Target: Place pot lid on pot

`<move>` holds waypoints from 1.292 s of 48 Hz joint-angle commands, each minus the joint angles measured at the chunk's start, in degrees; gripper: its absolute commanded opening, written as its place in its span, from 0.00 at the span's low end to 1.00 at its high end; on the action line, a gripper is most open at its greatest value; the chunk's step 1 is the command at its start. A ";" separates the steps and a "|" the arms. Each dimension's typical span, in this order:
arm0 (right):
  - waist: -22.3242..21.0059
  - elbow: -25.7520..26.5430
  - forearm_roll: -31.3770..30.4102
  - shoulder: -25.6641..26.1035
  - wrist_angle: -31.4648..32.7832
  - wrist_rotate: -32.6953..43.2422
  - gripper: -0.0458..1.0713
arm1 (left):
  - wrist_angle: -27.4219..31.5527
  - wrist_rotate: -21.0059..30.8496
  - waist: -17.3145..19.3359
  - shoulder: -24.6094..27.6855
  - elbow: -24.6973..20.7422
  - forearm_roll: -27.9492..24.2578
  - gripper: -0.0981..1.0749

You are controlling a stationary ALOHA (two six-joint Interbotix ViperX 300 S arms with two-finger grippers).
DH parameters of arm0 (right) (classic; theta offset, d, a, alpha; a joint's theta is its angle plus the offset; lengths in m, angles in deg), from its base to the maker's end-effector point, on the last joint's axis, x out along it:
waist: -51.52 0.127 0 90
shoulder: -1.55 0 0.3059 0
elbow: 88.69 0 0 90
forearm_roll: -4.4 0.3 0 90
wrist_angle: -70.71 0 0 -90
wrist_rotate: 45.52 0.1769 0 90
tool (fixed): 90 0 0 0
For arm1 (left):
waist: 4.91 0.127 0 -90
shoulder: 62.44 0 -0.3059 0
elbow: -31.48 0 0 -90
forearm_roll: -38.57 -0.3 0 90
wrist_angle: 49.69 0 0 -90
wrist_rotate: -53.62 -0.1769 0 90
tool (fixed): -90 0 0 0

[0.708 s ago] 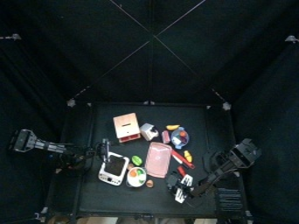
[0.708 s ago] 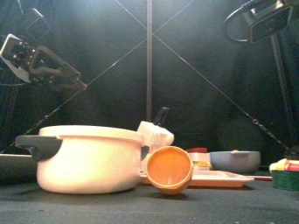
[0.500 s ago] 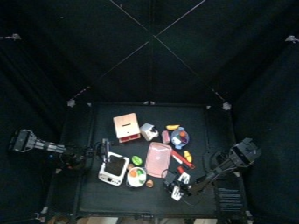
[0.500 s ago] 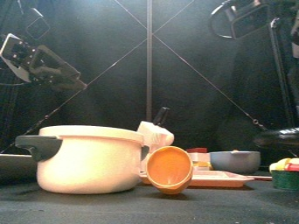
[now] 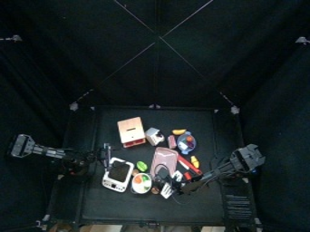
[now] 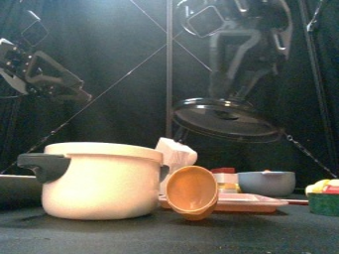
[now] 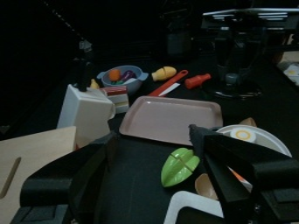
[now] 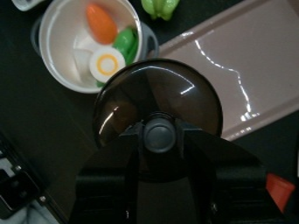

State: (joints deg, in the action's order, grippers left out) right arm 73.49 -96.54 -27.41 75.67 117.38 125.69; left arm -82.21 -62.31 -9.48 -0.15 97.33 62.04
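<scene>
Fully in frame at the front view's left, the cream pot (image 6: pixel 95 179) stands on the table, uncovered. Airborne right of it, the dark glass pot lid (image 6: pixel 228 117) hangs tilted, its knob pinched by the right gripper (image 8: pixel 159 136). Left gripper (image 7: pixel 149 162) rests aside, jaws spread.

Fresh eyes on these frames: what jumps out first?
The dark glass pot lid hanging in mid-air, tilted, gripped at its knob by the right end effector, above and right of the pot in the front view. Next, the big cream pot at front left, still uncovered, with an orange cup lying on its side beside it. The left end effector is open, held up off to the left side of the table.
</scene>
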 commanded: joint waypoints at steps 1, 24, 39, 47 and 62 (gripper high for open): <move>-1.67 5.27 -0.70 -1.14 -0.88 -0.18 0.61 | -0.18 -0.09 0.26 -0.26 -0.18 0.18 0.93; -4.92 17.14 -0.35 -8.79 -0.97 -0.26 0.61 | -0.18 -0.09 0.62 -1.49 1.14 0.79 0.93; -5.54 21.18 0.44 -13.45 -0.88 -0.26 0.61 | -0.18 -0.09 0.62 -1.49 1.14 0.79 0.93; -5.71 22.15 0.53 -14.06 -0.88 -0.26 0.61 | -0.18 -0.09 0.62 -1.58 1.14 0.79 0.93; -5.80 23.20 0.70 -15.38 -0.88 -0.26 0.61 | -0.18 -0.09 0.62 -1.49 1.14 0.79 0.93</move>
State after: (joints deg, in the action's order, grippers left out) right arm 68.04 -74.92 -26.62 58.97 116.59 125.52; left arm -82.21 -62.31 -8.86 -1.73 99.09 62.83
